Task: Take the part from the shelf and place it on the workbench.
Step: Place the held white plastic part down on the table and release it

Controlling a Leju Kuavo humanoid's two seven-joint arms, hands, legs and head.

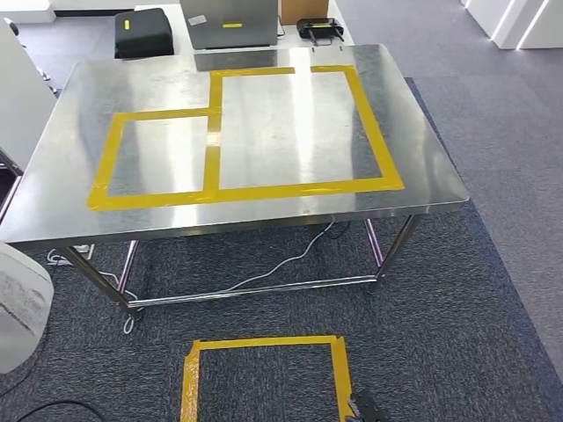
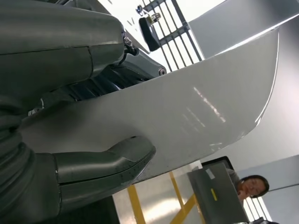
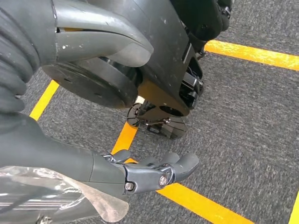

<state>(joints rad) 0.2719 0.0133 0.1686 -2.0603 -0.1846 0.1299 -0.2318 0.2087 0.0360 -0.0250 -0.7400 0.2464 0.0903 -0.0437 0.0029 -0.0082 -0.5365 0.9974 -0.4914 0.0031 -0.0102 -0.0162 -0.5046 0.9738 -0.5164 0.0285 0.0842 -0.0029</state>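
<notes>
Looking down from the head camera, I see a steel workbench [image 1: 425, 158] marked with yellow tape rectangles [image 1: 211, 145], standing on grey carpet [image 1: 464, 299]. Another yellow tape square [image 1: 266, 345] lies on the carpet in front of it. A laptop [image 1: 229, 22] and a black case [image 1: 142, 32] sit beyond the bench's far edge. At the left edge of that view a pale curved shape [image 1: 20, 308] is partly visible. In the left wrist view my left hand [image 2: 70, 121] grips the part [image 2: 197, 112], a large white curved panel, with the thumb [image 2: 116, 161] pressed on one face and the fingers [image 2: 134, 65] on the other. A person [image 2: 252, 186] sits behind the laptop. My right hand [image 3: 141, 168] hangs above the carpet, fingers extended and spread, holding nothing.
</notes>
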